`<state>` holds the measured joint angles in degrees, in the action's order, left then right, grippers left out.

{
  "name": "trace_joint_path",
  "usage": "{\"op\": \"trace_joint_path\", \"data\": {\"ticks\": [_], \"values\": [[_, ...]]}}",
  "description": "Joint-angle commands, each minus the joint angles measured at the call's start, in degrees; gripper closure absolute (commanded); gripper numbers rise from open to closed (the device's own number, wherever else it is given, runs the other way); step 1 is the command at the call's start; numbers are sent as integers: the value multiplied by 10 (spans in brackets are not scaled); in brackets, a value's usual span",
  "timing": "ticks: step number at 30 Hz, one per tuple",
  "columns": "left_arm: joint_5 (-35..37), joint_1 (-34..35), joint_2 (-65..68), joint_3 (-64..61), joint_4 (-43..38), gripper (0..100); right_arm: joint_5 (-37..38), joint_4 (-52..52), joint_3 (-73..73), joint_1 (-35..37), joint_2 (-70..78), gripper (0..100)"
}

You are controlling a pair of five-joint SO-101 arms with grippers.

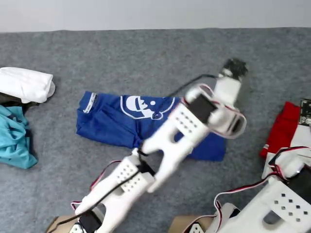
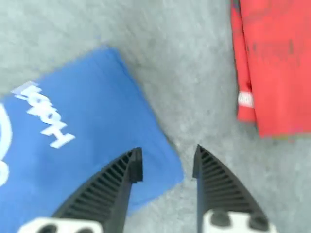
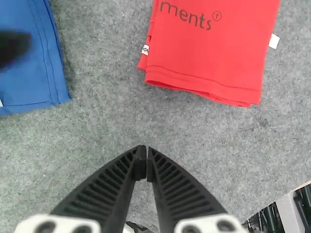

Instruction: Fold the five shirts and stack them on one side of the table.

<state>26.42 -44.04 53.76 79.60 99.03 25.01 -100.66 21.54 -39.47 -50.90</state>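
Black and ribbed, the left gripper [image 2: 167, 155] hangs partly open with nothing between its jaws. One jaw is over the corner of the blue shirt [image 2: 87, 111], the other over bare grey desk [image 2: 194, 58] just beside that corner. White lettering [image 2: 46, 121] slants across the blue cloth near this gripper, too blurred to make out. Beyond a strip of desk lies the folded red shirt [image 2: 277, 63], with a small white tag [image 2: 245, 99] at its edge.

The right gripper [image 3: 146, 156] is pressed together, pinching nothing, above bare desk. Ahead of its tips lie a hemmed edge of the blue shirt on one side and the red shirt on the other, apart from each other. Dark lettering [image 3: 187, 17] runs across the red cloth.

From above, the blue shirt lies flat under the left arm, with a round white graphic [image 1: 146, 107] and a white collar label [image 1: 89, 104]. Well away from both grippers, a folded white shirt [image 1: 26, 83] lies beside a crumpled teal shirt [image 1: 14, 138].
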Motion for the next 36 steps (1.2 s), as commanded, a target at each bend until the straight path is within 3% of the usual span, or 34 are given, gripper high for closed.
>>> {"op": "trace_joint_path", "data": {"ticks": [1, 6, 9, 12, 17, 21, 26, 33, 36], "values": [[4, 62, -94, 3, 16, 824, -5, -21, -2, 7, -3, 979], [-4, 183, -184, 0, 16, 928, -6, -19, -3, 119, 0, 979], [-94, 260, -225, -3, 17, 1000, -22, -19, -4, 205, 24, 979], [-162, 330, -282, -27, 17, 998, -77, -19, -5, 262, 75, 979], [-239, 421, -402, -131, 17, 998, -92, -17, -62, 335, 160, 980], [-255, 496, -513, -261, 17, 998, -94, 4, -124, 364, 218, 980], [-264, 577, -638, -407, 16, 998, -164, 37, -154, 390, 300, 970], [-265, 709, -713, -525, 14, 998, -230, 118, -156, 409, 403, 782], [-265, 758, -713, -544, 14, 998, -242, 181, -156, 412, 461, 762]]}}
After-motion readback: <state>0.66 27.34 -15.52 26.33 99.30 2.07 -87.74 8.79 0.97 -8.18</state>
